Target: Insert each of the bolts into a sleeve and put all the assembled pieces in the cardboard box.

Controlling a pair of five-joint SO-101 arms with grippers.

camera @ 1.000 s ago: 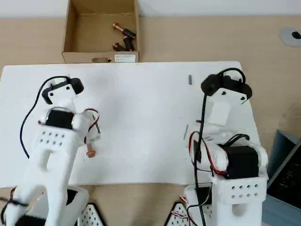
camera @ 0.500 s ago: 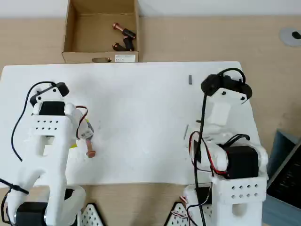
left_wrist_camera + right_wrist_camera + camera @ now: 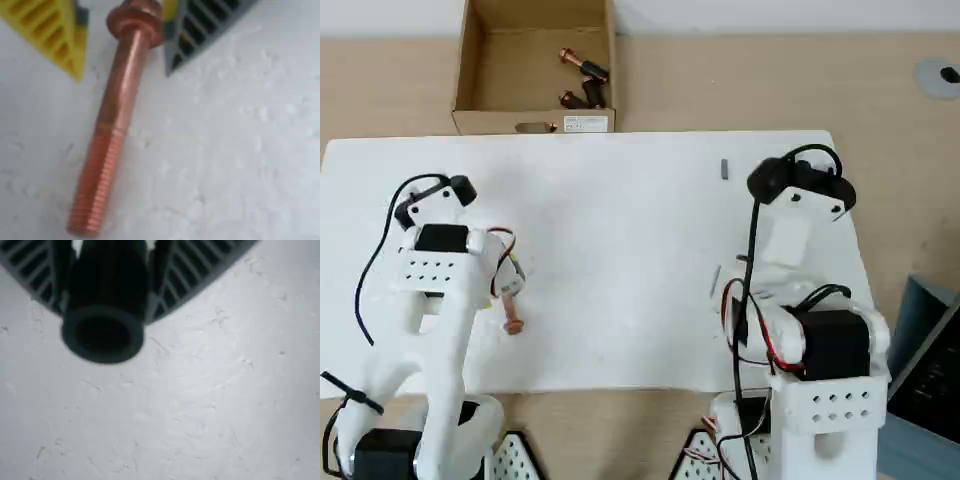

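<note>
A copper bolt [image 3: 512, 322] [image 3: 117, 125] lies flat on the white mat [image 3: 620, 250], near its front left. My left gripper [image 3: 122, 72] stands open astride the bolt's head end: the grey finger [image 3: 200, 30] is against the flange and the yellow finger [image 3: 50, 30] is a little apart. In the high view this gripper [image 3: 510, 290] sits just behind the bolt. My right gripper [image 3: 107, 300] is shut on a black sleeve [image 3: 102, 335], held low over the mat with its open bore facing the camera. The cardboard box [image 3: 470, 70] stands behind the mat.
Inside the box, assembled copper-and-black pieces [image 3: 582, 80] lie against its right wall. A small dark piece [image 3: 724, 168] rests on the mat behind the right arm [image 3: 800, 260]. Wooden tabletop [image 3: 770, 80] surrounds the mat.
The left arm swung left, then came back a little toward the bolt. The bolt has stayed in place and the right arm has kept still.
</note>
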